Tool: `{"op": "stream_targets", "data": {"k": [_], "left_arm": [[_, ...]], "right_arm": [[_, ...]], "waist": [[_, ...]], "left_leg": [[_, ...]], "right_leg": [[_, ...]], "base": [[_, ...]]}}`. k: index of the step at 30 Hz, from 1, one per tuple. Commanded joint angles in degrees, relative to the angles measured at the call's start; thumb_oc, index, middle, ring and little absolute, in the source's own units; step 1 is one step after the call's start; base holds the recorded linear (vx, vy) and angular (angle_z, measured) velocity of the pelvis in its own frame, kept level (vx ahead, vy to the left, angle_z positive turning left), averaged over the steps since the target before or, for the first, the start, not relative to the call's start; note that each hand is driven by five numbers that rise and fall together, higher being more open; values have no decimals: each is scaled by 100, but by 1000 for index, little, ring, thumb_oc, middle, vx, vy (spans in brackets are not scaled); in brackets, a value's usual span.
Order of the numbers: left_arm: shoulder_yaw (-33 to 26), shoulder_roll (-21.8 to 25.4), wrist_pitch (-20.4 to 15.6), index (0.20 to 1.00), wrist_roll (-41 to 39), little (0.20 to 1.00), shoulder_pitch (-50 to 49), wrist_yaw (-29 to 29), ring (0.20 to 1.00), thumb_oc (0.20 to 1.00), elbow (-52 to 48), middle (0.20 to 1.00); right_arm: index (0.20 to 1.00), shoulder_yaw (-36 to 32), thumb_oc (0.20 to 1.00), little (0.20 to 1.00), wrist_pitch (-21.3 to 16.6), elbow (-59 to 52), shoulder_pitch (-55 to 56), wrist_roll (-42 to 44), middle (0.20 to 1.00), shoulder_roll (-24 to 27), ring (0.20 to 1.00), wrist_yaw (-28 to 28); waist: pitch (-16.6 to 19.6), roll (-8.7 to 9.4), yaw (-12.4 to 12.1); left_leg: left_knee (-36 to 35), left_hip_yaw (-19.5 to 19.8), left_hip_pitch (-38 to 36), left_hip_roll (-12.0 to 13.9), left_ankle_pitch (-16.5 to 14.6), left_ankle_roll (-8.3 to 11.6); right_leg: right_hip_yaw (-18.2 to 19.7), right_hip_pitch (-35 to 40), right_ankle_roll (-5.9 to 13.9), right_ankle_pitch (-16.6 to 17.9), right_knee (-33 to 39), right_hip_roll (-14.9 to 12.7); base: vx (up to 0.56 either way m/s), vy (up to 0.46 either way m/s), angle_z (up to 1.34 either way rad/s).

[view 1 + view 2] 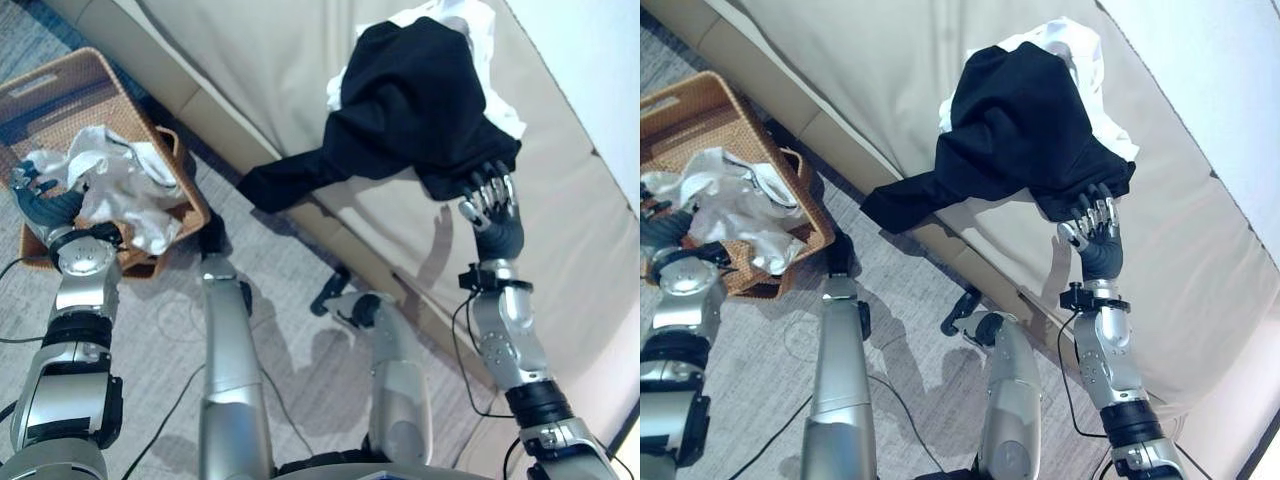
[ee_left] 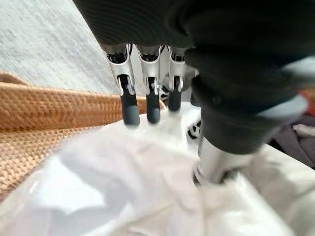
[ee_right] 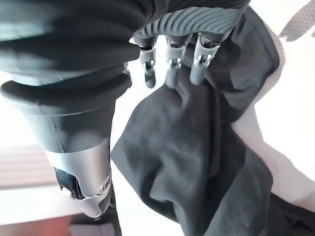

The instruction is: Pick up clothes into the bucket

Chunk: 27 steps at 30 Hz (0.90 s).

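Observation:
A black garment (image 1: 420,100) lies bunched on the beige sofa, one sleeve trailing over the seat's front edge toward the floor. White clothing (image 1: 465,25) shows under it at the back. My right hand (image 1: 490,205) is open at the black garment's near edge, its fingertips (image 3: 171,73) above the cloth and the thumb held apart. A woven basket (image 1: 110,85) stands on the floor to the left with crumpled white clothes (image 1: 120,185) inside. Over those clothes my left hand (image 1: 40,200) is open, fingers (image 2: 146,98) straight above the white cloth (image 2: 123,177) and the thumb pressing into it.
The sofa (image 1: 280,50) runs diagonally across the scene, its front edge between the basket and the black garment. Grey carpet (image 1: 290,310) covers the floor in front of it. The basket's near corner holds the spilling white clothes.

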State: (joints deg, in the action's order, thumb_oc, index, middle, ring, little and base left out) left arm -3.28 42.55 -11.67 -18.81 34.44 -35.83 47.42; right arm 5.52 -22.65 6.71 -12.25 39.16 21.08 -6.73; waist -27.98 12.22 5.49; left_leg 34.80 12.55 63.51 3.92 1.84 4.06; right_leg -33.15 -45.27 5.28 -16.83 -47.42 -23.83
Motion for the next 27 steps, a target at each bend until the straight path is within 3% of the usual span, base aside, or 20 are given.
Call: {"op": "stream_targets", "data": {"k": [1, 8, 12, 13, 16, 20, 27], "left_arm": [[93, 398, -148, 1000, 279, 1000, 172, 81, 1000, 1000, 48, 1000], [210, 86, -186, 1000, 482, 1000, -443, 621, 1000, 1000, -508, 1000], [-78, -328, -603, 1000, 244, 1000, -877, 616, 1000, 1000, -1087, 1000], [-209, -609, -942, 1000, -36, 1000, -1160, 740, 1000, 1000, -1521, 1000], [-367, -941, -1269, 1000, -283, 1000, -1546, 901, 1000, 1000, -1953, 1000], [-407, -1358, -1483, 1000, -550, 1000, -2082, 1283, 1000, 1000, -2798, 1000], [26, -1749, -1473, 1000, -713, 1000, -2368, 1852, 1000, 1000, -3395, 1000]], "right_arm": [[1000, -312, 1000, 1000, -403, -292, -106, 214, 1000, -11, 1000, 47], [1000, -521, 1000, 1000, -298, -25, -115, 94, 1000, -10, 1000, -4], [1000, -662, 1000, 1000, -266, 80, -52, 1, 1000, -44, 1000, -44], [1000, -781, 1000, 1000, -248, 144, 20, -42, 1000, -47, 1000, -80], [1000, -928, 1000, 1000, -222, 219, 123, -100, 1000, -65, 1000, -102], [1000, -996, 1000, 1000, -127, 306, 243, -285, 1000, -100, 1000, -111], [1000, -871, 1000, 1000, 90, 623, 370, -801, 1000, -51, 1000, -153]], "waist": [[33, 204, -162], [-42, -13, -315], [1, -150, -408], [59, -216, -456], [128, -309, -516], [196, -358, -633], [326, -500, -621]], "left_leg": [[80, -167, -445, 100, -638, -220], [-639, -357, -1088, 90, -389, -184], [-1036, -497, -1542, 65, -282, -165], [-1239, -556, -1825, 46, -246, -150], [-1432, -677, -2268, 57, -253, -131], [-1571, -978, -2847, 258, -284, -106], [-1830, -1245, -3869, 355, -294, -89]], "right_leg": [[400, -185, 534, 1138, 713, -60], [388, 286, 621, 1399, 1227, -34], [417, 623, 685, 1529, 1523, -47], [424, 846, 722, 1584, 1653, -64], [419, 1163, 763, 1694, 1828, -84], [330, 1607, 843, 1981, 2145, -93], [425, 2450, 781, 1853, 2462, -2]], "base": [[0, 0, 0], [-9, 18, -2], [28, 25, -8], [51, 26, 2], [64, 28, 1], [45, 20, -16], [65, -1, -29]]}}
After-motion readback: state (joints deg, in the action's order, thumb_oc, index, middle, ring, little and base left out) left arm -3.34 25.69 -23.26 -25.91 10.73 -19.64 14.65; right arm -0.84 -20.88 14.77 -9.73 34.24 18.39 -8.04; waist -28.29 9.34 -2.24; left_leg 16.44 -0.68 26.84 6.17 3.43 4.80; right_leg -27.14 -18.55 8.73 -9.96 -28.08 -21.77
